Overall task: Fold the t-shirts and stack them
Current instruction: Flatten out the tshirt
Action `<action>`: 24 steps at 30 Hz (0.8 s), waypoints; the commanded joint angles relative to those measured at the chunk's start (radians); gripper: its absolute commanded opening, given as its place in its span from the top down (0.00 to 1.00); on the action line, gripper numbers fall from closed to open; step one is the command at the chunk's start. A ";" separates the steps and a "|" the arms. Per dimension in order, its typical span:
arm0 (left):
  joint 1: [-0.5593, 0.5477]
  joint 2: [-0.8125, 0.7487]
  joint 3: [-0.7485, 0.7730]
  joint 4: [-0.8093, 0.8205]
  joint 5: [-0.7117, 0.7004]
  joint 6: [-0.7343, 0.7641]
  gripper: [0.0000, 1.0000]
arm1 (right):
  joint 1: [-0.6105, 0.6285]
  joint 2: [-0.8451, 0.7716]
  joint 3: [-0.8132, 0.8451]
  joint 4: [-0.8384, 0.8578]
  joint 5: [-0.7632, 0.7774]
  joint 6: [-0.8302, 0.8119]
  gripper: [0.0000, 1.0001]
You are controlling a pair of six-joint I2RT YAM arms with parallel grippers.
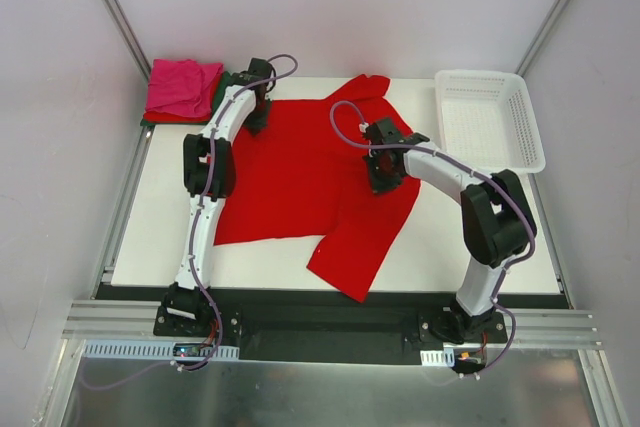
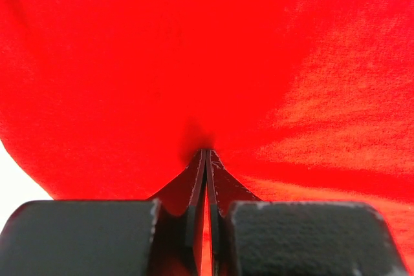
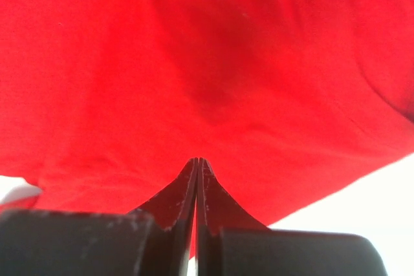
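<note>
Left gripper (image 2: 206,153): jaws shut and empty, resting on the left part of the large bright red cloth t-shirt (image 1: 300,177)
Right gripper (image 3: 197,161): likewise shut and empty, just over its right side, seemingly readying a fold
Shirt: spread across the white table (image 1: 160,217)

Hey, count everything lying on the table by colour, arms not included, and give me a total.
Red cloth t-shirts: 2, large spread t-shirt, folded red t-shirt
Magenta pink folded t-shirt: 1
Dark green folded t-shirt: 1
White plastic lattice basket: 1
Total: 5
</note>
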State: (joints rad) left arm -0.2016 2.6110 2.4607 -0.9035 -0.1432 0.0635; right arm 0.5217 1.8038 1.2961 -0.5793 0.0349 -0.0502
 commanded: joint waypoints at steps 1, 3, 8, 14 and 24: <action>0.001 0.012 0.017 -0.035 -0.019 0.021 1.00 | 0.008 0.048 -0.011 0.120 -0.102 0.041 0.99; -0.005 0.012 0.014 -0.031 -0.025 0.030 1.00 | 0.012 0.086 0.011 0.127 -0.102 0.039 0.99; -0.012 0.000 -0.002 -0.018 -0.022 0.036 1.00 | 0.017 0.123 0.028 0.102 -0.075 0.035 0.99; -0.016 -0.011 -0.014 -0.011 -0.025 0.047 1.00 | 0.020 0.132 0.006 0.065 -0.002 0.027 0.99; -0.018 -0.022 -0.028 0.000 -0.044 0.055 1.00 | 0.023 0.140 0.035 -0.043 0.181 0.023 0.99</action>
State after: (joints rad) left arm -0.2157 2.6110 2.4546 -0.8951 -0.1654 0.0990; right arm 0.5465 1.9259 1.3075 -0.5144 0.0784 -0.0265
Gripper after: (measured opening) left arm 0.003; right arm 0.015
